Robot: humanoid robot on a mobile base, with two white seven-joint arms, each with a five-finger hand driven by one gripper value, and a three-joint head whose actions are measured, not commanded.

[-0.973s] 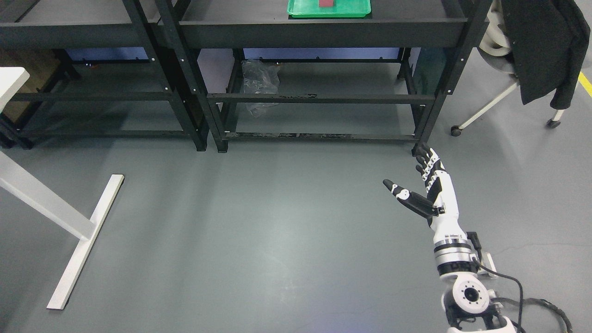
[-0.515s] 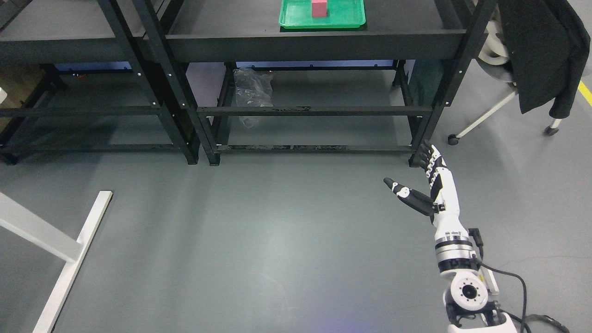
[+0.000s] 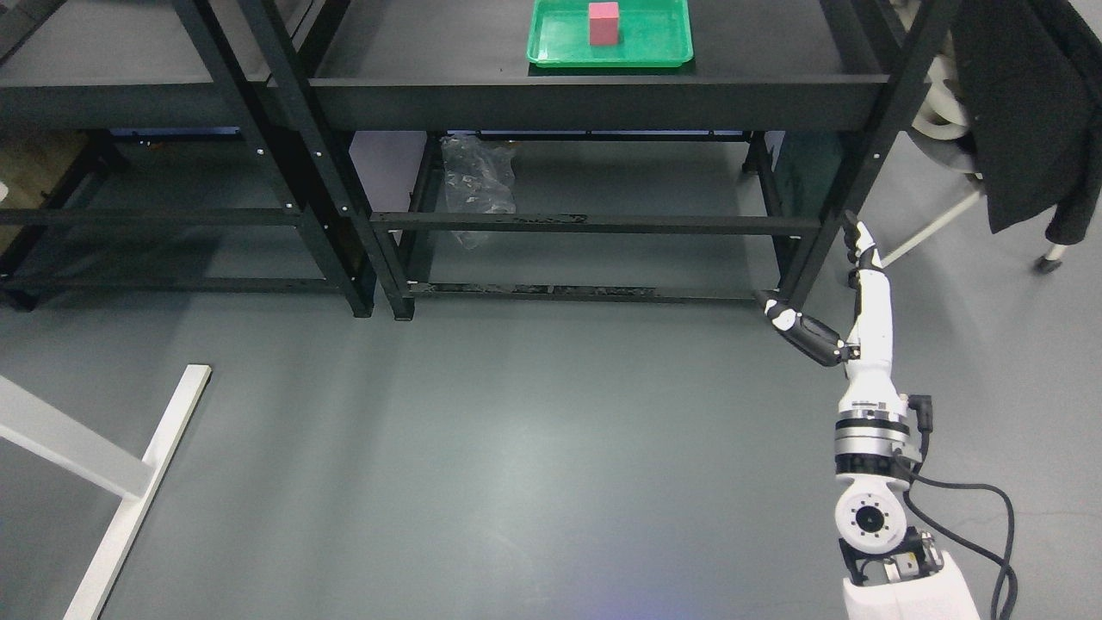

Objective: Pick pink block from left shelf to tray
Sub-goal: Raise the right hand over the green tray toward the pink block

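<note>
A pink block [image 3: 603, 23] stands upright inside a green tray [image 3: 663, 50] on the top of the right-hand black shelf [image 3: 594, 84]. My right hand [image 3: 822, 284] hangs open over the floor near that shelf's front right leg, fingers straight, thumb spread to the left, holding nothing. It is well below and to the right of the tray. The left black shelf [image 3: 129, 86] at the upper left shows a bare dark top. My left arm does not show.
A crumpled clear plastic bag [image 3: 476, 176] lies under the right shelf. A white table leg and foot [image 3: 129, 482] cross the lower left. A chair with a black jacket [image 3: 1024, 112] stands at the upper right. Grey floor [image 3: 516, 448] fills the middle.
The camera tilted up and turned, so tray and block came fully into view. My right arm rose and straightened, with the hand nearer the shelf leg.
</note>
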